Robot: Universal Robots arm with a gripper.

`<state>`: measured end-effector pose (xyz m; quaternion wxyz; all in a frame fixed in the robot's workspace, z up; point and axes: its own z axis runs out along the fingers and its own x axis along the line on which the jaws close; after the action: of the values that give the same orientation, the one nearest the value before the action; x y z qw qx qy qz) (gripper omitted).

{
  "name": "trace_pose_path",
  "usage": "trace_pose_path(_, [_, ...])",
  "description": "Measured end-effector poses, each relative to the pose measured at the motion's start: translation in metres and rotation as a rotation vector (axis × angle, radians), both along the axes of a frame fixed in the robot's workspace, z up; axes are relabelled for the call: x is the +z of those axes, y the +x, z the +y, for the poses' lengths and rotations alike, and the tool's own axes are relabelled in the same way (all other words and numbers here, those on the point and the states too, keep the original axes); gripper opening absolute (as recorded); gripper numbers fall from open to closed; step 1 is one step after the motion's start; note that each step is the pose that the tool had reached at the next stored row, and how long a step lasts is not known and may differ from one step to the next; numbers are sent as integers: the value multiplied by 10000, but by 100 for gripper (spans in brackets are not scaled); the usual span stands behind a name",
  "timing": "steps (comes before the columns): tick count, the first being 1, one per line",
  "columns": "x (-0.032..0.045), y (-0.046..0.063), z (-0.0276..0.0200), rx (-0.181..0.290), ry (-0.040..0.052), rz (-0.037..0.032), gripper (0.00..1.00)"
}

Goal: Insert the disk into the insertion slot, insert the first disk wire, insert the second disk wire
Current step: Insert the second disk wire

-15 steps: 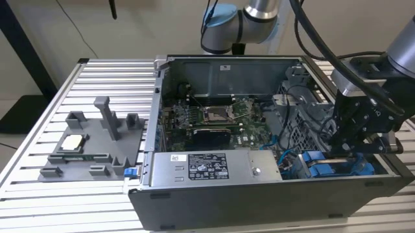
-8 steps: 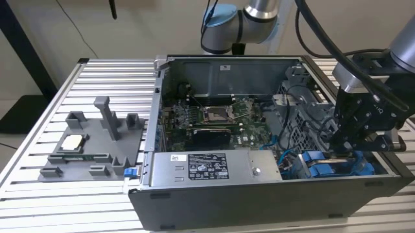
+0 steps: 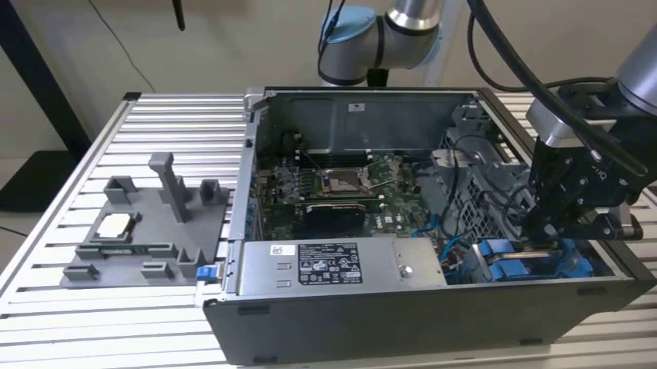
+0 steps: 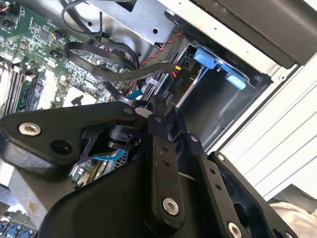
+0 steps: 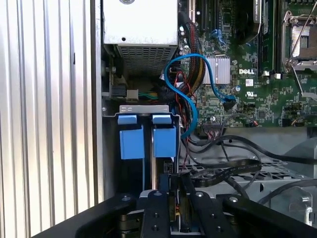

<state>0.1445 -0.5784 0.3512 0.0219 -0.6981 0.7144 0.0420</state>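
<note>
Black two-finger gripper (image 5: 174,210), nearest the lens in both wrist views, lowered into the open grey computer case (image 3: 411,323) at the exterior view's right; its fingers are slightly parted. Silver disk in bright blue plastic carrier (image 5: 147,141) seated in the drive bay directly beneath the gripper. Blue data cable (image 5: 185,94) loops beside the bay, over the green motherboard (image 3: 339,184). Grey fixture tray (image 3: 144,231) on the slatted metal table (image 3: 61,307).

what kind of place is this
Probably a robotics lab bench for PC assembly trials: an open computer case lies on a slatted metal table, with a grey parts fixture beside it and the gripper inside it.
</note>
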Motion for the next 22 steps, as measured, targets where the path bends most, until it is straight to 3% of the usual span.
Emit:
trace_pose_path(2, [0,0,0,0,5,0,24])
trace_pose_path(4, [-2,0,0,0,83,-1,24])
trace_pose_path(7, [-4,0,0,0,353,-18,24])
trace_pose_path(11, [-12,0,-2,1,583,-74,24])
trace_pose_path(15, [-24,1,-12,2,1012,-143,16])
trace_pose_path(18, [-22,2,-20,1,1029,-135,16])
trace_pose_path(19, [-23,10,-23,-2,1009,-94,16])
trace_pose_path(22, [-24,58,-24,-11,772,101,16])
